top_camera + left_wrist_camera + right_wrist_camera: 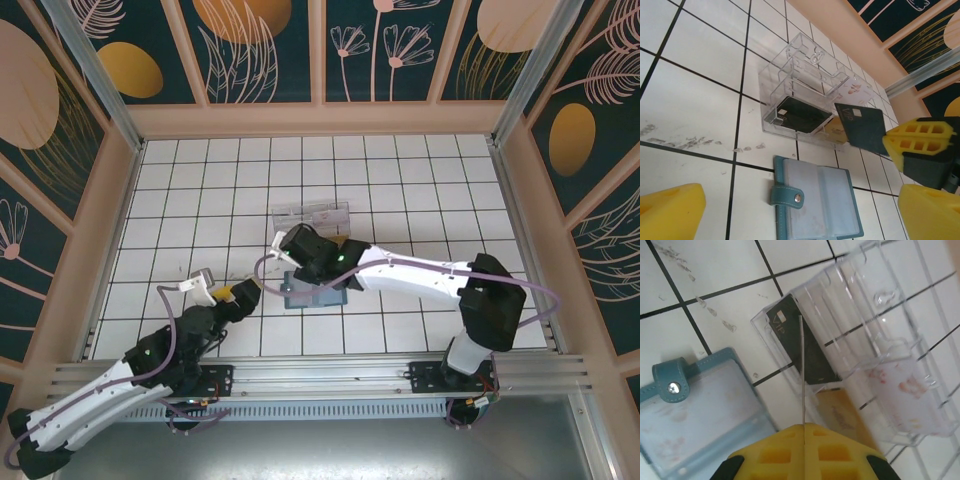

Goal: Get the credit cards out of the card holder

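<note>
Three cards, a black card (800, 114), a gold card (840, 412) and a whitish card, are seen lying inside the clear box (810, 70). A fourth card (862, 127) is clamped edge-on by the right tool (804, 427) above that box. The card holder (815, 200) is laid open on the tabletop (690, 110) just beside the box. The left tool (240, 296) is spread wide.

Table (200, 200) – card holder (817, 200) lying open on it | clear box (810, 75) just behind holder | first card (797, 115), second card (840, 412) side by side in box's near compartments, third card behind them | fourth card pinched in right gripper (804, 432), raised over box's near side
</note>
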Controlling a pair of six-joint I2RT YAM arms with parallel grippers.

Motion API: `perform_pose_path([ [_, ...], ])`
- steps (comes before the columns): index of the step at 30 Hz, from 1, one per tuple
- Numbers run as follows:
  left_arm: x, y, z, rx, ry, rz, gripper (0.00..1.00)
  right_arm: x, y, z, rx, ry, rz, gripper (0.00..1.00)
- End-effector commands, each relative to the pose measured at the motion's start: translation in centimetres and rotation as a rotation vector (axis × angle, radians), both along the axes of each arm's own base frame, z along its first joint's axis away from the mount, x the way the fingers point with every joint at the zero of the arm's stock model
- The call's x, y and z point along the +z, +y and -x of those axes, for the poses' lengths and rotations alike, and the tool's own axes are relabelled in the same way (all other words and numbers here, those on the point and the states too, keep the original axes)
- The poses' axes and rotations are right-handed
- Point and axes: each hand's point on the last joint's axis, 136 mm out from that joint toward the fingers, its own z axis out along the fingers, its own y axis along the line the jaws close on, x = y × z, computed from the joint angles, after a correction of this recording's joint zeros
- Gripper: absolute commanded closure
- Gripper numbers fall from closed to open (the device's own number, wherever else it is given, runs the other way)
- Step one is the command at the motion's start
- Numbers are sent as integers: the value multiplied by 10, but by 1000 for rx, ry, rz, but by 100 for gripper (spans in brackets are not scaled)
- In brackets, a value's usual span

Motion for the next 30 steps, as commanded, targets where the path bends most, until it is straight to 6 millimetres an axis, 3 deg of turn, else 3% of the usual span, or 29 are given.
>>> perform_pose_path([
  [1,-12,9,0,28,16,-42,1,0,2,-13,92,-205,209,100],
  [6,-12,9,1,21,14,-52,2,-20,8,-9,179,-226,306,100],
  [10,-12,8,1,17,15,-50,1,-17,15,-14,186,-247,293,100],
  [15,-12,8,1,19,16,-49,1,-32,18,-19,200,-228,315,100],
  [23,-13,10,0,26,15,-51,1,-40,17,-36,160,-215,287,100],
  [30,-16,12,0,36,17,-65,1,-47,24,-36,159,-193,282,100],
])
